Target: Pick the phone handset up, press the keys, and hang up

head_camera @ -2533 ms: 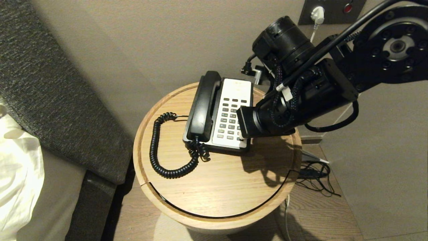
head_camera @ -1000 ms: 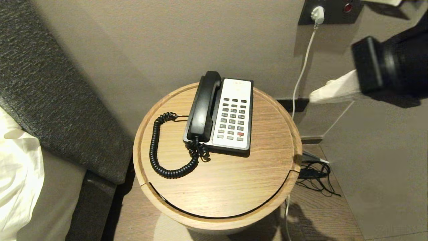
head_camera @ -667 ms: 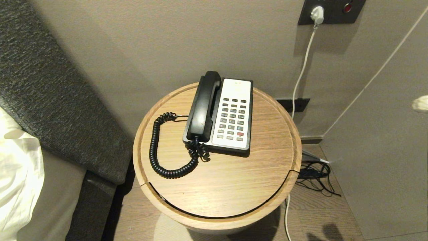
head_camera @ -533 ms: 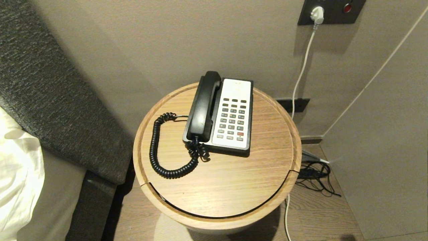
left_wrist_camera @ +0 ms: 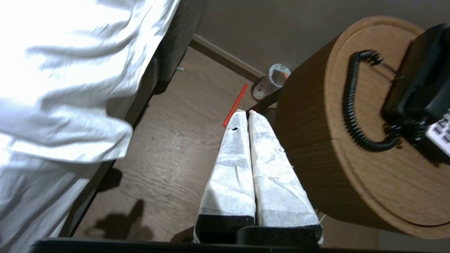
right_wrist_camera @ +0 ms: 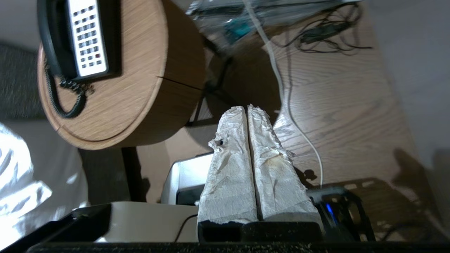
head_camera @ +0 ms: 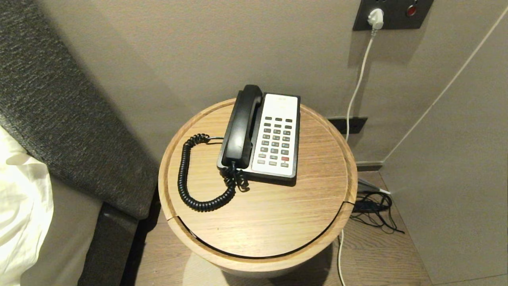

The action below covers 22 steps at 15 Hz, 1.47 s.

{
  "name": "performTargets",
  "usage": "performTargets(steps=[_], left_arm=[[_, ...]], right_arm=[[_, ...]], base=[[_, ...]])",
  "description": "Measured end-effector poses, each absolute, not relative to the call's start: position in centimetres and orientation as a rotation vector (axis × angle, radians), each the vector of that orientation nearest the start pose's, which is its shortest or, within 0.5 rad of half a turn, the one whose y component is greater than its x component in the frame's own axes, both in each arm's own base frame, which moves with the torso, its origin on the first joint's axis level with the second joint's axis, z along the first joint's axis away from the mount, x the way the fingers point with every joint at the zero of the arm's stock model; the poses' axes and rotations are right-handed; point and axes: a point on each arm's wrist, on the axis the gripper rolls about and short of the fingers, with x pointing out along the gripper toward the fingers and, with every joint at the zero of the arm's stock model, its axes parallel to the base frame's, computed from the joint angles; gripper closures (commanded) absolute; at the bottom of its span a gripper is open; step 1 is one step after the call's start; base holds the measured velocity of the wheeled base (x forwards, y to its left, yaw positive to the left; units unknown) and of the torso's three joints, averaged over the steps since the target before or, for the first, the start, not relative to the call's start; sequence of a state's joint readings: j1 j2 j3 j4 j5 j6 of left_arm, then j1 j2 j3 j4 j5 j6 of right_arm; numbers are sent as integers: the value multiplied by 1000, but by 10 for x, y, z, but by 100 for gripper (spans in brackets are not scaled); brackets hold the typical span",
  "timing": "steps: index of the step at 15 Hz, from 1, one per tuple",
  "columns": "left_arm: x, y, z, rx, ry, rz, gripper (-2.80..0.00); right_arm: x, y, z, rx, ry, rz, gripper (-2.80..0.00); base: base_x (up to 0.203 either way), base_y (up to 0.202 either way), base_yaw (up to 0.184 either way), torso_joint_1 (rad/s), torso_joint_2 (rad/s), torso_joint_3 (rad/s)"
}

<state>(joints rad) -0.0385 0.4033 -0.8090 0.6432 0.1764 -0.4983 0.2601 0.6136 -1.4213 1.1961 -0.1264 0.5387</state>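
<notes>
A: How do the jaws stand on each arm?

B: The left gripper [left_wrist_camera: 248, 114] is clenched, its two paper-wrapped fingers [left_wrist_camera: 232, 165] pressed flat together with nothing between them. It hangs over the wooden floor [left_wrist_camera: 165, 147], beside the curved wall of the round table [left_wrist_camera: 369, 189] and clear of its top. The right gripper [right_wrist_camera: 247, 108] is clenched the same way, empty, over the floor on the table's other side, near a white cable [right_wrist_camera: 291, 105] and a tangle of black cables [head_camera: 373, 208].

A: Neither is over the table top?

B: No. In the head view no arm shows at all.

A: And the phone handset?

B: The phone handset [head_camera: 241, 127] lies in its cradle along the left side of the phone base [head_camera: 278, 135], which sits toward the table's far edge, close to the wall [head_camera: 238, 43]. Its white keypad panel [head_camera: 279, 119] is to the right of the handset.

A: The cord?

B: The coiled cord [head_camera: 186, 178] leaves the handset's near end, loops out toward the table's left edge, and runs back to the base's left side. It lies flat on the wood.

A: Anything else around?

B: White bedding [left_wrist_camera: 66, 77] and a dark upholstered bed edge [head_camera: 59, 107] lie to the left of the table. A wall socket [head_camera: 393, 14] holds a white plug [head_camera: 376, 18] at the upper right. A red straw-like stick [left_wrist_camera: 235, 105] lies on the floor by the left fingertips.
</notes>
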Motion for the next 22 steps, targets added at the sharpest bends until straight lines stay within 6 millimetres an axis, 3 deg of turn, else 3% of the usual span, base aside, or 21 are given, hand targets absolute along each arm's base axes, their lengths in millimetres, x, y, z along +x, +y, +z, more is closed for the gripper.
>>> performTargets(steps=[3, 7, 12, 15, 17, 22], left_arm=[[-56, 6, 210, -459, 189, 201, 0], [-67, 4, 179, -337, 179, 185, 0], [-71, 1, 138, -121, 197, 38, 0], [-63, 0, 122, -98, 163, 20, 0], [-53, 0, 113, -77, 114, 15, 0], [-27, 0, 87, -42, -9, 4, 0]], right_arm=[[-114, -25, 284, 471, 365, -23, 0], [-150, -11, 241, 482, 342, -71, 0], [-159, -1, 195, 375, 298, -29, 0], [-146, 1, 174, 365, 302, 23, 0], [-125, 2, 161, 348, 297, 54, 0], [-45, 1, 100, 231, 209, 50, 0]], base=[[0, 0, 0, 0, 0, 0], [0, 0, 0, 0, 0, 0], [0, 0, 0, 0, 0, 0], [0, 0, 0, 0, 0, 0], [0, 0, 0, 0, 0, 0], [0, 0, 0, 0, 0, 0]])
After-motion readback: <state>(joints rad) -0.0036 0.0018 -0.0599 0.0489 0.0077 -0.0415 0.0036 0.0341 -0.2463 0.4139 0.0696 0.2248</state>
